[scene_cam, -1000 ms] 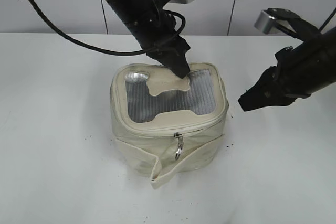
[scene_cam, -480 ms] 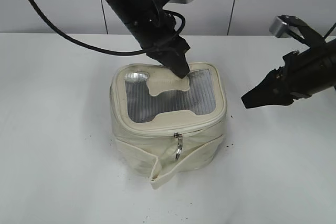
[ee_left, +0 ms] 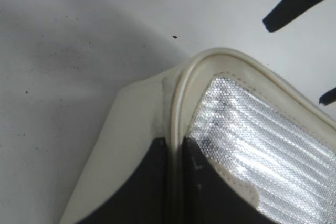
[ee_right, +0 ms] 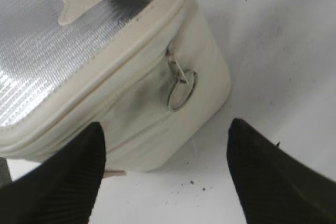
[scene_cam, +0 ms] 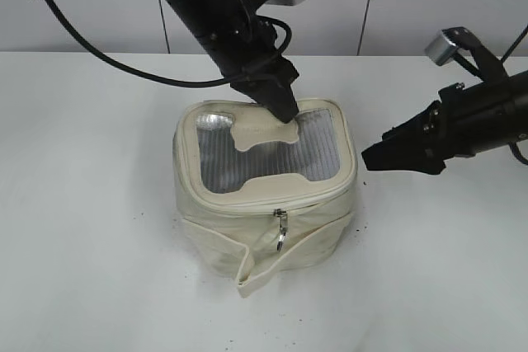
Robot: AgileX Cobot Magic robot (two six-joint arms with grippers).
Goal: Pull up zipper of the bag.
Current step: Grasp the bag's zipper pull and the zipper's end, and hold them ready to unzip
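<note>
The cream bag (scene_cam: pixel 216 222) stands on the white table, its grey ribbed top with the H-shaped patch (scene_cam: pixel 262 131) facing up. The zipper track (scene_cam: pixel 239 204) runs round the top panel. One silver slider with a ring pull (scene_cam: pixel 281 227) hangs at the front; it also shows in the right wrist view (ee_right: pixel 176 71). My left gripper (scene_cam: pixel 285 113) is shut on the bag's back top rim (ee_left: pixel 176 103), jaws either side of it (ee_left: pixel 176 144). My right gripper (scene_cam: pixel 370 158) is open and empty, just right of the bag, its jaws (ee_right: pixel 165 125) framing the bag's side and ring pull.
The loose cream strap (scene_cam: pixel 247 274) wraps the bag's lower front and ends at the near side. The white table (scene_cam: pixel 91 204) surrounds the bag, with small dark specks (ee_right: pixel 191 183) near it. A grey wall (scene_cam: pixel 82 22) stands behind.
My right gripper has moved left and a little lower, closer to the bag's right side. The left gripper and the bag have not moved.
</note>
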